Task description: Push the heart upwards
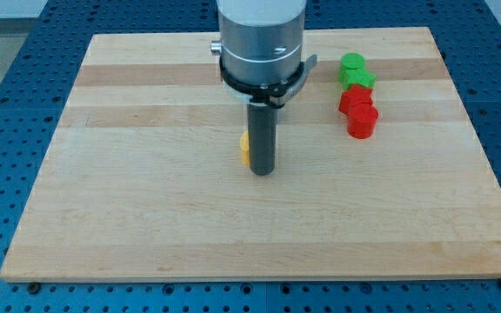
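Observation:
My tip (262, 171) rests on the wooden board (146, 209) near its middle. A small yellow-orange block (244, 149) sits right against the rod's left side, mostly hidden behind it, so its shape cannot be made out. No heart shape can be clearly seen. At the view's upper right stand two green blocks (355, 71) and just below them two red blocks (359, 110), touching in a column.
The arm's grey cylindrical body (261, 39) hangs over the board's top middle and hides what lies behind it. A blue perforated table (7, 174) surrounds the board on all sides.

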Available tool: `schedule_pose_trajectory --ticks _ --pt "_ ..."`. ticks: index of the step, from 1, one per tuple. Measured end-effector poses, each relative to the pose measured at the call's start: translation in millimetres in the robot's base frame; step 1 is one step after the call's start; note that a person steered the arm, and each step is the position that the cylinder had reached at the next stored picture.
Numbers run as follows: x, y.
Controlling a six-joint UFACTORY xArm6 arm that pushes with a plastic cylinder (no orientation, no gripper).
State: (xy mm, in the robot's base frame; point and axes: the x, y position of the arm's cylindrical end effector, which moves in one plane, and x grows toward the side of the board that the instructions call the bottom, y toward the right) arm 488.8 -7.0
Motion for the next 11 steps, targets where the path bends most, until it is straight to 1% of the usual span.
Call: schedule_pose_trajectory --ticks 1,2,4,6,8,11 --pt "14 -20" --pt "11 -28" --pt "-4 -26" --pt "-7 -8" --pt "-24 -6" --pt "-35 -3"
